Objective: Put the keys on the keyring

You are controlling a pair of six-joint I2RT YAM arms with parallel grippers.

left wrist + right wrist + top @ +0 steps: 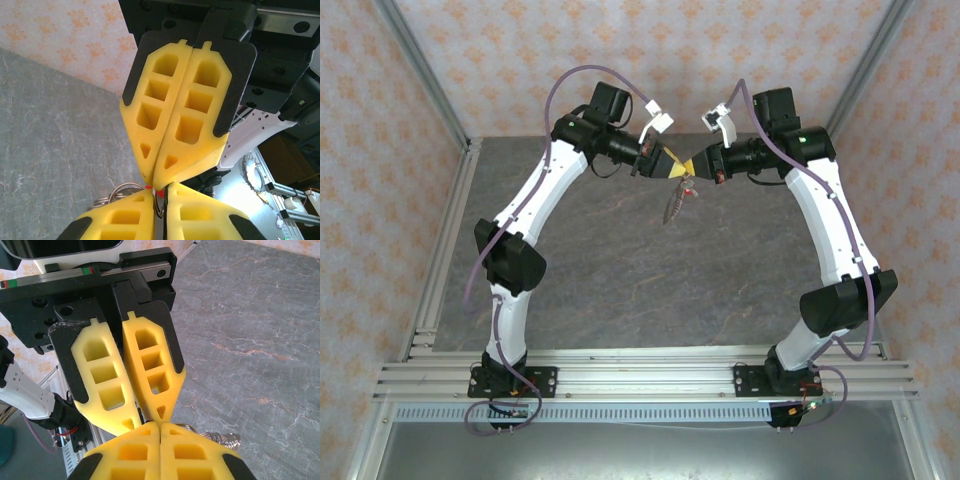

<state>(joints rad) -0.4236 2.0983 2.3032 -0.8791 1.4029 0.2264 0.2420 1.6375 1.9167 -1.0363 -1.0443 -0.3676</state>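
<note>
My two grippers meet tip to tip above the far middle of the table. The left gripper is closing on a thin metal loop of the keyring. The right gripper is shut, with its tips against the left gripper's fingers; what lies between its pads is hidden. The rest of the keyring, with its beaded fringe, hangs below the meeting point. The tiny red key shows right at the junction of the fingertips.
The grey marbled table lies under both arms. Patterned walls stand at the back and sides, with aluminium rails along the near edge.
</note>
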